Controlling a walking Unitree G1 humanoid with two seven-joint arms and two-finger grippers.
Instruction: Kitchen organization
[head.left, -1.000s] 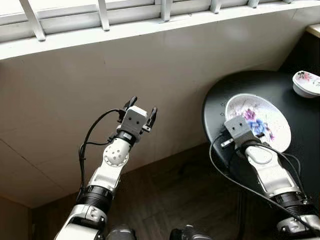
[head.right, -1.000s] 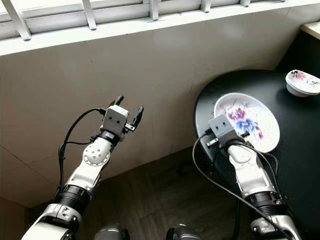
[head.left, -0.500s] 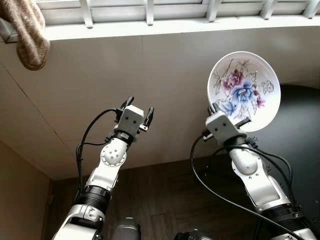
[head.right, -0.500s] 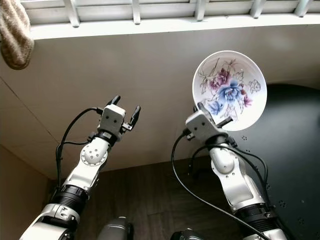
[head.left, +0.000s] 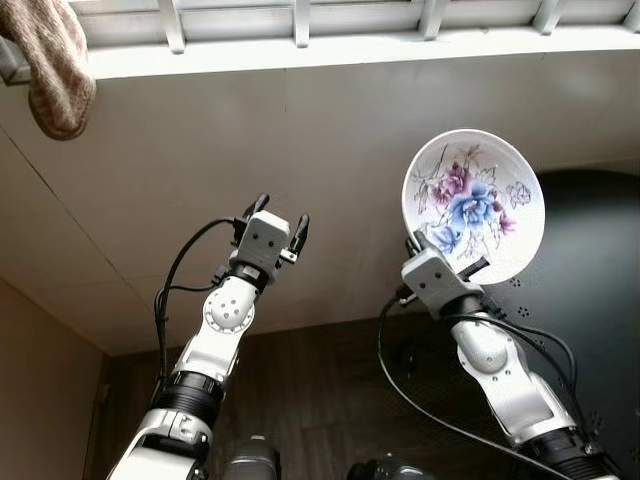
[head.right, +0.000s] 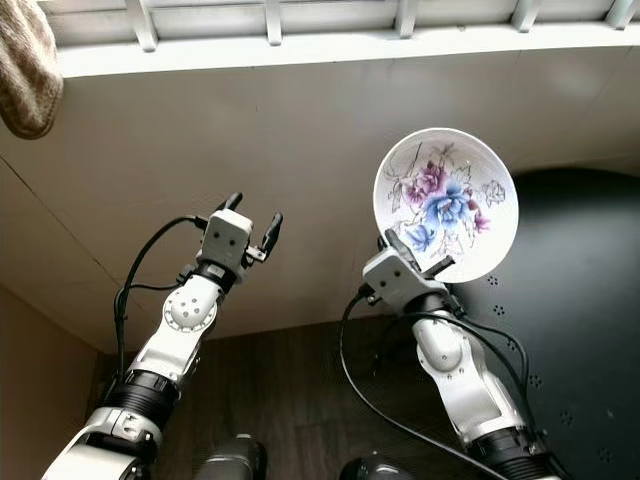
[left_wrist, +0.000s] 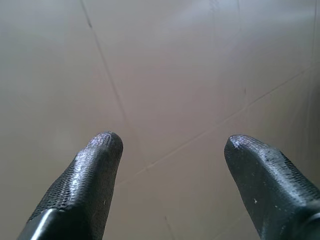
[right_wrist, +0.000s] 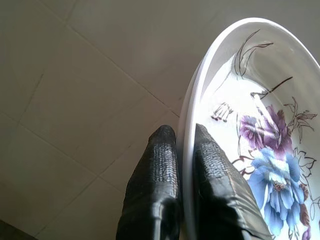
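Note:
A white bowl (head.left: 474, 207) painted with purple and blue flowers is held up on edge in front of the tiled wall. My right gripper (head.left: 424, 241) is shut on the bowl's lower rim, one finger inside and one outside, as the right wrist view shows at the rim (right_wrist: 186, 131). My left gripper (head.left: 279, 218) is raised to the left at about the same height, open and empty, its fingertips (left_wrist: 102, 142) pointing at the beige wall tiles.
A round black table (head.left: 600, 260) lies at the right, just behind and below the bowl. A white window sill with bars (head.left: 300, 40) runs along the top. A beige knitted cloth (head.left: 55, 70) hangs at the top left. Dark wood floor (head.left: 320, 400) lies below.
One second ago the bowl lay on the black table with my right gripper on its rim. It has since been lifted up on edge; the camera view turned left, and the bowl has risen.

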